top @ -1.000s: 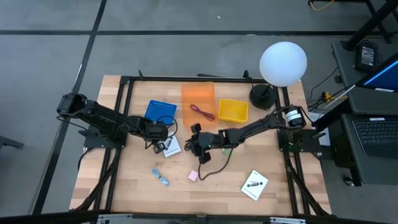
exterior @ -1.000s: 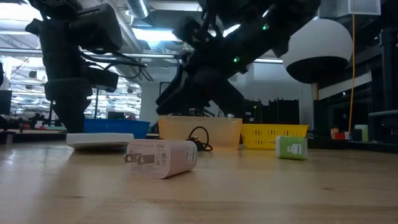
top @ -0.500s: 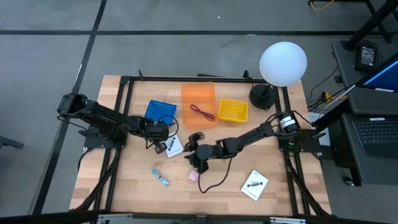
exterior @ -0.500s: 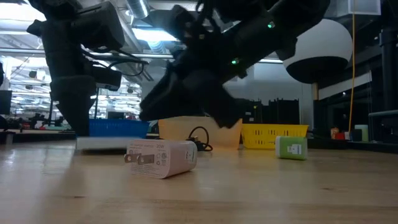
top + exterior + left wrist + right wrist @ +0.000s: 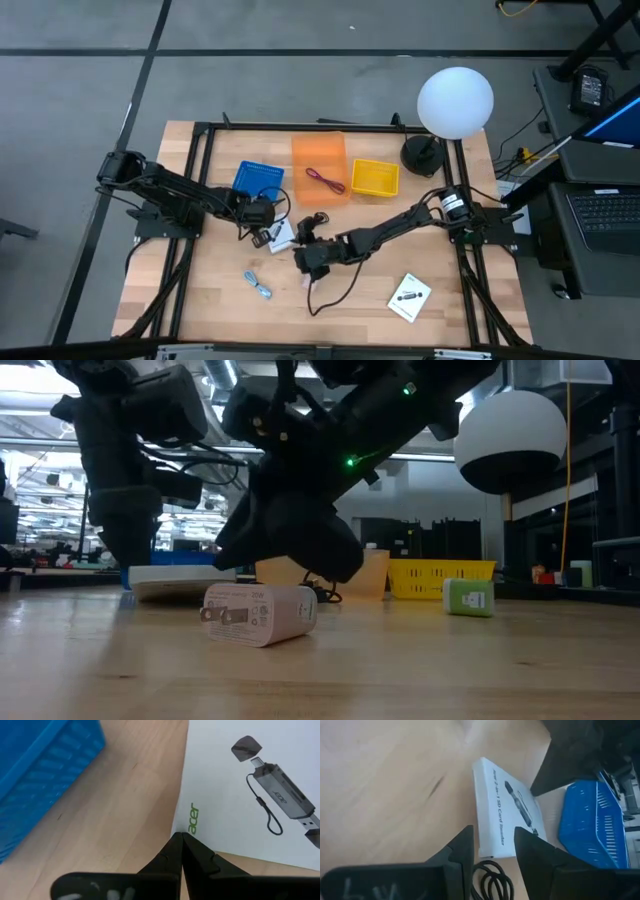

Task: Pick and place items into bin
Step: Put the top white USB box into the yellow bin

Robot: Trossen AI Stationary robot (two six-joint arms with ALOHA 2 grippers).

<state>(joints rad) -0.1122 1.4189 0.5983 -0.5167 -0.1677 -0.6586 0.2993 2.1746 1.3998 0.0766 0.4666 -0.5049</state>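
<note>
A white card box printed with a card reader lies flat on the table beside the blue bin. My left gripper is shut and stands at the box's corner. My right gripper is open and slants down toward the box's short end. A coil of black cable shows low between its fingers; I cannot tell whether they touch it. A pale plug charger lies on the table, nearer than the right gripper. My left gripper touches the white box at its corner, by the green print, with its shut fingertips. The fingers come steeply from above. The box lies flat on the table.
An orange bin holding a reddish cable and a yellow bin stand at the far side. A second white card lies near right and a small blue piece near left. A green piece lies under the right arm.
My right gripper has gone toward the table's near-left and sunk lower, rolling a little. In the high view it now stands over the spot where the charger lay. Its finger gap looks the same.
</note>
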